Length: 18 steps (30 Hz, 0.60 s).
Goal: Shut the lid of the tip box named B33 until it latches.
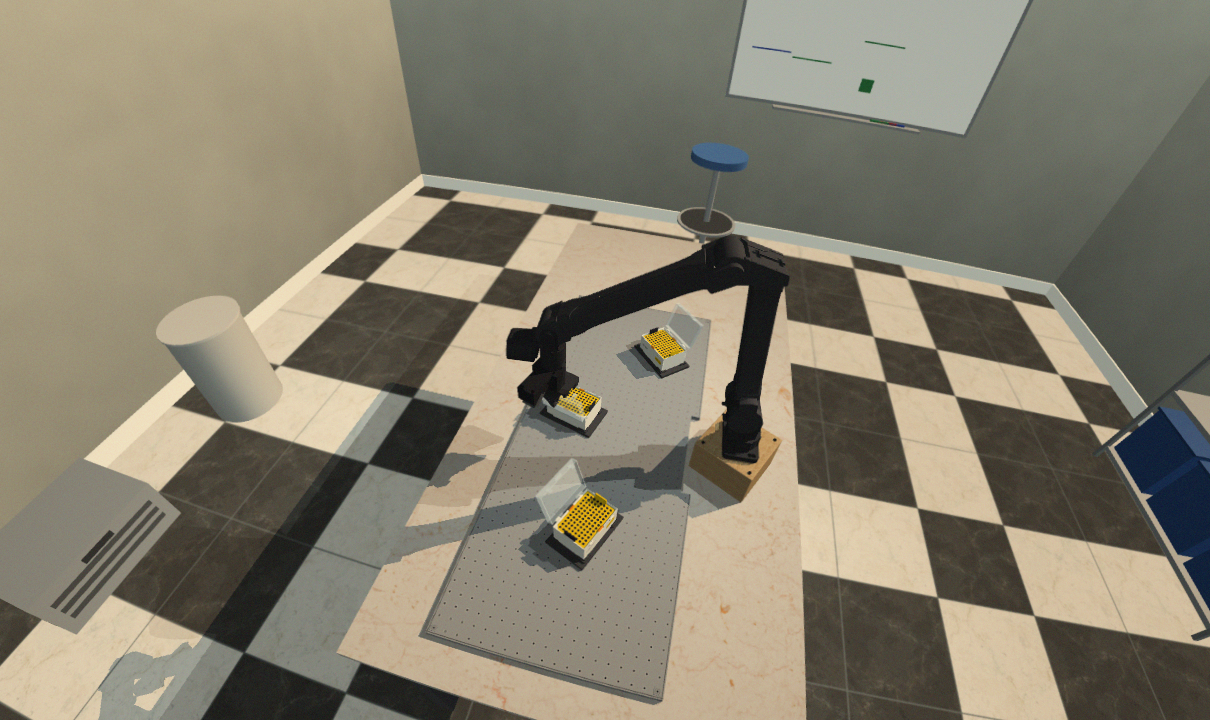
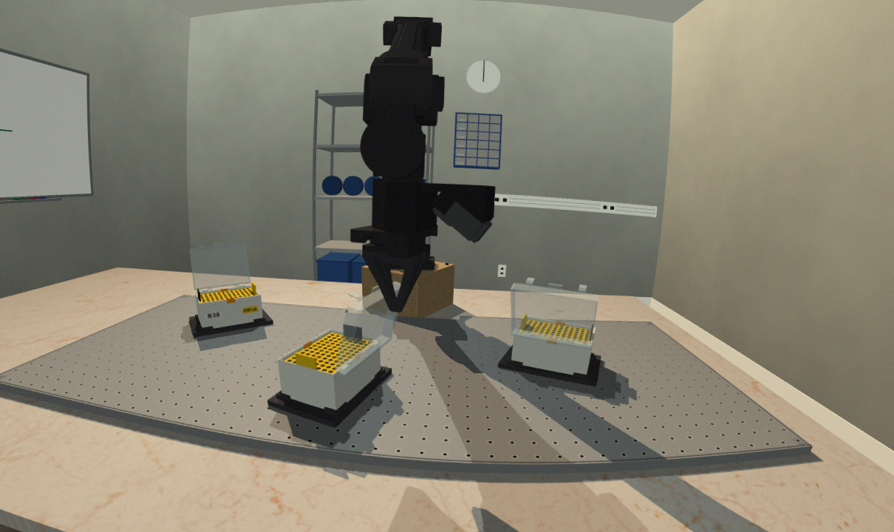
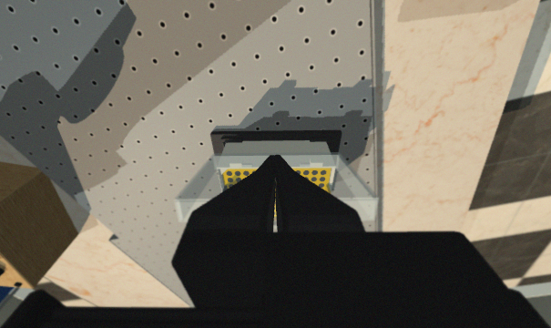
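meanwhile, arm: reaching over the perforated bench (image 1: 537,617)
claw (image 2: 394,305): pinched closed on nothing, pressing down onto the middle tip box's clear lid (image 2: 364,324)
middle tip box (image 2: 329,370): sitting on its black holder plate (image 2: 291,408), lid tilting half-down

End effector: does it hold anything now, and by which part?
Nothing is held. The end effector is shut, with its tips at the tilted clear lid of the middle box.

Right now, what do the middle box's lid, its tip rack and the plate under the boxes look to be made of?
Lid: clear plastic, probably; the rack shows through it. Tip rack: opaque yellow, matte, likely plastic, a grid of holes. Plate: flat grey with regular holes, looks like a metal breadboard, though the finish leaves that open.
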Tool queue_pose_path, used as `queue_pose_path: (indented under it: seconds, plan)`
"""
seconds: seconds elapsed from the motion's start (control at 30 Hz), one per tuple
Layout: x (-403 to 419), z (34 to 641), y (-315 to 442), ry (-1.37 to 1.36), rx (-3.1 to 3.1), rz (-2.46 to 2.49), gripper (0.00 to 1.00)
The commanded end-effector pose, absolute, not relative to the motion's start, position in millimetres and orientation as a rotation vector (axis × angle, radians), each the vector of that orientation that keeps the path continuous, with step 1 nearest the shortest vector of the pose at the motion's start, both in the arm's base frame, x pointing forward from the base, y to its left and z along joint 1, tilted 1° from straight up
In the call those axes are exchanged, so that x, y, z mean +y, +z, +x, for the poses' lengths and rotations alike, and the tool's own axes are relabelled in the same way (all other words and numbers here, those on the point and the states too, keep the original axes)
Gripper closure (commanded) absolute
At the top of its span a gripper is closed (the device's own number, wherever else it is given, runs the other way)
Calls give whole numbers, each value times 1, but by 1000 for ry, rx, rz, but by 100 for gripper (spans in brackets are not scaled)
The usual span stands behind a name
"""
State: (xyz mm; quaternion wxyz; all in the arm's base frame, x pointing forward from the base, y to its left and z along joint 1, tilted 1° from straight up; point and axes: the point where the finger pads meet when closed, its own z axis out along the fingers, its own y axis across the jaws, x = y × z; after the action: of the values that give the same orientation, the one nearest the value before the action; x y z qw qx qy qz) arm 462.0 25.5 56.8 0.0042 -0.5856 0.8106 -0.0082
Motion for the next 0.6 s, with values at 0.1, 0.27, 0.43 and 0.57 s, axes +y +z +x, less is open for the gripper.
queue_pose_path:
  seconds: [0.1, 0.27, 0.43, 0.57]
  plan:
    - [11, 461, 70, -47, 2521, -1832, 100]
    - [7, 460, 65, -37, 2529, -1838, 100]
    - [1, 460, 74, -53, 2517, -1829, 100]
    - [-4, 455, 71, -45, 2523, -1833, 100]
